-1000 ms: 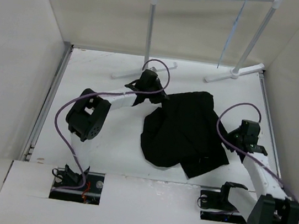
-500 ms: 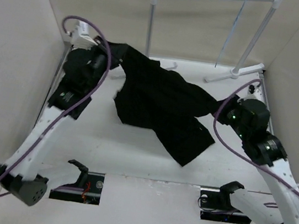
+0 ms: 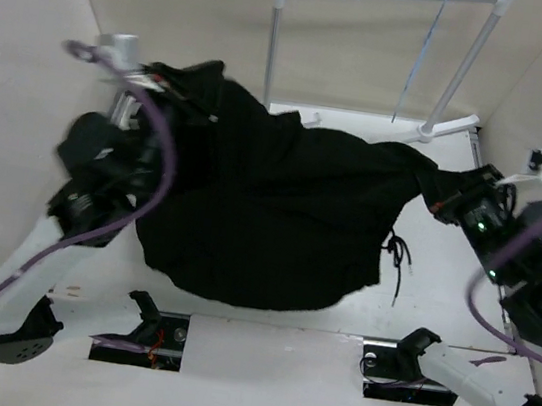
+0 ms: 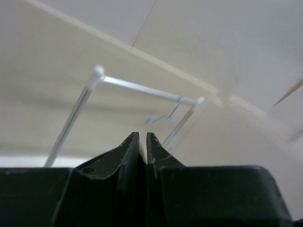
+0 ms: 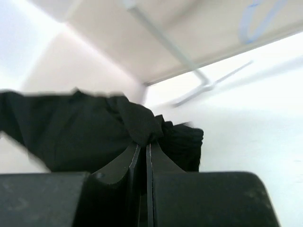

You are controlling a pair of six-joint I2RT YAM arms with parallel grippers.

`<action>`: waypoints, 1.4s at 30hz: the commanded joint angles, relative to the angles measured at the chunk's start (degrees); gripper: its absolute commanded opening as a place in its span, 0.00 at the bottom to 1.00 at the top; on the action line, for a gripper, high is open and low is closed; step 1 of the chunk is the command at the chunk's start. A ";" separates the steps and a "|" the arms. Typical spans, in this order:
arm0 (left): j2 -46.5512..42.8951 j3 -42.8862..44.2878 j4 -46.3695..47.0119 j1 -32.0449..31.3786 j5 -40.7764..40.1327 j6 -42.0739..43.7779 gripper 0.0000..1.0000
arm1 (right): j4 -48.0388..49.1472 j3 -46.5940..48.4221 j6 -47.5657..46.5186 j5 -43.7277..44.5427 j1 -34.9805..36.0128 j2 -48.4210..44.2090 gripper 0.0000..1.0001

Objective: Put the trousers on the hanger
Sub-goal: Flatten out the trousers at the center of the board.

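Note:
The black trousers [image 3: 279,214] hang spread wide between my two grippers, above the table, with the drawstring [image 3: 400,254] dangling on the right. My left gripper [image 3: 166,85] is raised at the far left and holds their upper left end. In the left wrist view its jaws [image 4: 142,138] are slightly apart and black cloth shows between them. My right gripper [image 3: 440,200] is shut on a bunched end of the trousers [image 5: 142,124]. The pale-blue hanger [image 3: 423,53] hangs on the rack rail at the back right, apart from the trousers. It also shows in the left wrist view [image 4: 165,118] and the right wrist view [image 5: 258,19].
The white garment rack [image 3: 272,52] stands at the back with two posts and feet on the table [image 3: 442,278]. Beige walls close in the left, right and back sides. Both arm bases sit at the near edge.
Both arms have risen and moved apart. The trousers have gone from a heap on the table to a wide sheet stretched and lifted between the grippers.

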 commanded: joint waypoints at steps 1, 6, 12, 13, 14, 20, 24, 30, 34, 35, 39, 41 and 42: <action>8.37 -7.42 -1.69 0.29 -5.55 4.53 0.11 | 1.38 -8.07 -2.45 -4.47 -11.29 5.91 0.06; 18.28 -18.05 0.77 1.36 -3.79 -1.70 0.14 | 14.12 -23.54 -1.22 -9.87 -28.10 15.74 0.04; 27.28 -20.44 -1.15 -2.33 0.87 -12.08 0.48 | 20.12 -28.58 3.26 -6.70 -41.21 28.50 0.08; 25.80 -21.40 -1.33 -2.16 0.52 -12.96 0.54 | 20.12 -28.14 3.79 -6.09 -42.00 29.30 0.11; 24.04 -22.46 -1.68 -1.64 0.26 -13.49 0.58 | 20.12 -27.79 4.23 -5.56 -42.27 29.65 0.17; 9.73 -31.41 -15.00 12.30 0.08 -19.54 0.64 | 17.83 -26.46 3.79 -1.52 -38.60 25.81 0.76; 2.15 -39.15 -23.55 26.89 3.31 -27.98 0.67 | 18.62 -33.65 3.35 -2.04 -30.96 17.81 0.54; 3.10 -47.86 -22.87 48.62 25.54 -34.49 0.72 | 19.68 -44.91 3.70 -10.12 -16.64 9.19 0.11; 3.10 -51.38 -21.20 53.81 28.72 -36.34 0.76 | 18.89 -49.13 4.14 -10.57 -6.70 6.72 0.38; 3.63 -51.65 -21.02 54.26 28.90 -36.52 0.76 | 18.80 -49.66 4.40 -10.48 -5.03 6.54 0.44; 6.35 -52.96 -19.35 54.97 29.43 -37.75 0.72 | 19.15 -50.72 4.85 -11.00 -0.09 8.03 0.60; 6.18 -53.58 -19.43 54.88 28.99 -38.72 0.69 | 18.89 -50.38 4.85 -11.09 0.53 8.82 0.63; 5.66 -53.84 -19.70 54.88 28.99 -39.16 0.68 | 18.89 -50.11 4.58 -11.09 0.79 9.00 0.64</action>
